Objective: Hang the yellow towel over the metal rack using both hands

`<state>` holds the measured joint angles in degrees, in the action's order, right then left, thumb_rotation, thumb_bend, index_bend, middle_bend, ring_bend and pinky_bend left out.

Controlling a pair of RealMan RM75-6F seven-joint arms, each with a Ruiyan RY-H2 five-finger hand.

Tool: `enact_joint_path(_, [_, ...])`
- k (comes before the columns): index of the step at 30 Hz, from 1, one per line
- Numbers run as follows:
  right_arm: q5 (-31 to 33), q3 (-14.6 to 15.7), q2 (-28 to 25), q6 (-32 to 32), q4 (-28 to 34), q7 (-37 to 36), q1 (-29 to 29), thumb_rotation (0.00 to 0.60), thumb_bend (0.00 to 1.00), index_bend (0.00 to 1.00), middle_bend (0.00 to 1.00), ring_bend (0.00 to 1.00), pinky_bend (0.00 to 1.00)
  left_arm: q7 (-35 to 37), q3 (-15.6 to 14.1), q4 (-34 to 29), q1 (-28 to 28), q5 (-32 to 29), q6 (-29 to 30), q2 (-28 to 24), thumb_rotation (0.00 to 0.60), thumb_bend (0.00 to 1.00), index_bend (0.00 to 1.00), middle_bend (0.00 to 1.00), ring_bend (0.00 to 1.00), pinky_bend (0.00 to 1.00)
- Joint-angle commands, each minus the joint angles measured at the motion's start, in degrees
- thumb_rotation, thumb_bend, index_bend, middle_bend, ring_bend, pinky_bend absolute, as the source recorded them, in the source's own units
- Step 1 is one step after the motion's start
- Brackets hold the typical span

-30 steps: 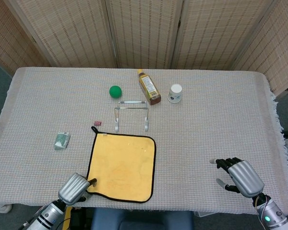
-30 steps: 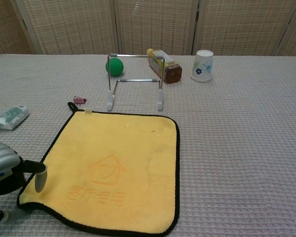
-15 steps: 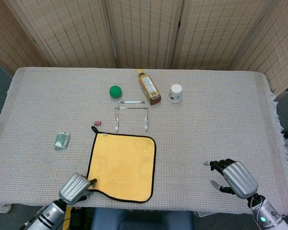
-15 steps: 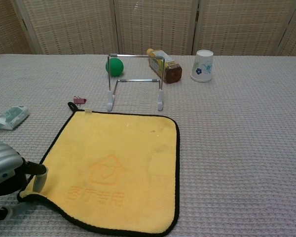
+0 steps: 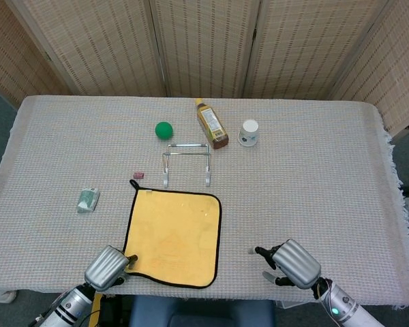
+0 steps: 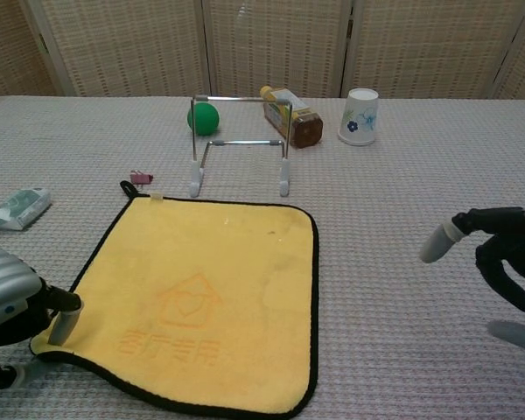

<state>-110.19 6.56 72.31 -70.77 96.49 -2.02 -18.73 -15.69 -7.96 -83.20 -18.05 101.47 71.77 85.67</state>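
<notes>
Nearest to me, my left hand (image 6: 13,306) pinches the front-left corner of the yellow towel (image 5: 174,235), which lies flat on the table (image 5: 313,177). My right hand (image 5: 290,263) is to the right of the towel, apart from it – its fingers (image 6: 442,238) are spread and it holds nothing. Just behind the towel stands the metal rack (image 6: 241,144), upright. Further back are a green ball (image 6: 204,118), a bottle (image 6: 290,115) and a paper cup (image 6: 360,115).

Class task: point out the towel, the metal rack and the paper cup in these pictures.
towel (image 5: 173,235), head view, middle of the cloth
metal rack (image 6: 241,99), chest view, top bar
paper cup (image 6: 360,116), chest view, side wall
</notes>
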Motion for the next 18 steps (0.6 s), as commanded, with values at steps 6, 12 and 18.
enact_joint_path(6, [-0.15,-0.34,7.66,7.8,-1.82,1.28,-5.63,0.6,0.31,0.38,0.86,0.96,1.0,0.14,-0.17,0.02,0.2,-0.19,0.48,-0.06,0.6,0.38,0.65,1.0,0.84,0.89])
enact_joint_path(12, [1.91,-1.08,11.4,12.43,-2.8,3.59,-8.31,0.6,0.3,0.38,0.87,0.97,1.0,0.37,-0.26,0.27,0.46,-0.31,0.97,0.06,0.6,0.38,0.65,1.0,0.84,0.89])
enact_joint_path(18, [4.0,-1.63,14.32,16.1,-3.27,5.37,-10.74,0.6,0.26,0.38,0.87,0.97,1.0,0.62,-0.34,0.51,0.49,-0.12,1.34,0.22,0.6,0.38,0.65,1.0,0.84,0.89])
